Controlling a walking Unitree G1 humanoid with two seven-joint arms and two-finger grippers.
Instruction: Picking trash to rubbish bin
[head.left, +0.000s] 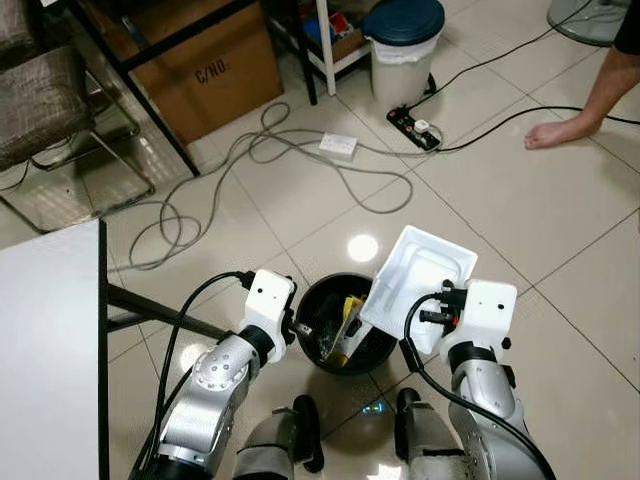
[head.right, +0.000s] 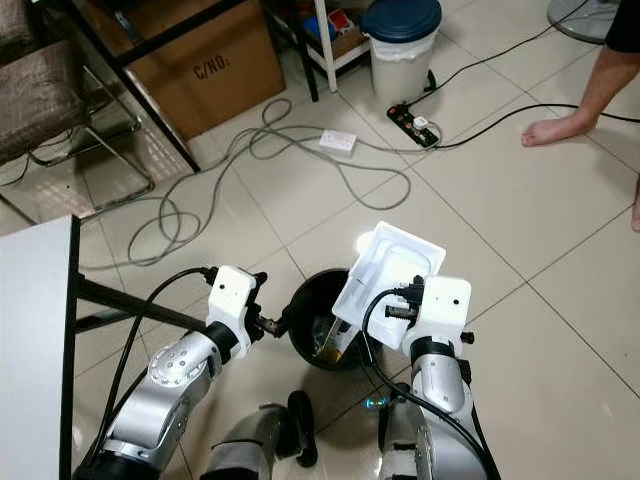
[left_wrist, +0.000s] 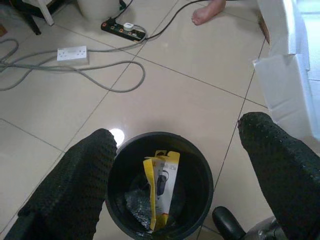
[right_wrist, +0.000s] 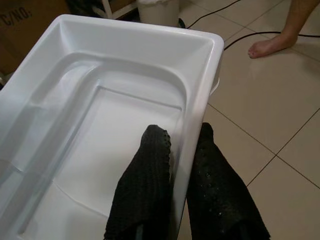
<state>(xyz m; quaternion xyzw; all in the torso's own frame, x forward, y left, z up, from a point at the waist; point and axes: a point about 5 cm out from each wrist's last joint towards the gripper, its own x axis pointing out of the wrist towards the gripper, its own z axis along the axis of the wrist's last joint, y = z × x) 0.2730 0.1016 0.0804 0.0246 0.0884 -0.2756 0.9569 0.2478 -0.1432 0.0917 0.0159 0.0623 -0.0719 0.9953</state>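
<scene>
Clearly the tipping-out into the bin is done: the right gripper (right_wrist: 172, 165) has its two black fingers pinched on the side wall of a white moulded plastic tray (head.left: 418, 277), one finger inside the wall and one outside. The tray stands tilted ahead of that gripper, its lower edge over the rim of the small round black rubbish bin (head.left: 312, 300) on the tiled floor. Just beyond the left gripper (left_wrist: 175, 145), whose fingers are spread wide with nothing between them, the bin's mouth lies open, and a yellow card packet (left_wrist: 161, 187) already leans inside with some dark scraps.

I judge the tray wider than the bin's mouth, and the next move calls for carrying it away from the bin, empty, with the fingers still closed on it; released flat, it would likely perch on the rim or slide to the floor. The left gripper sits close enough to steady the bin.
</scene>
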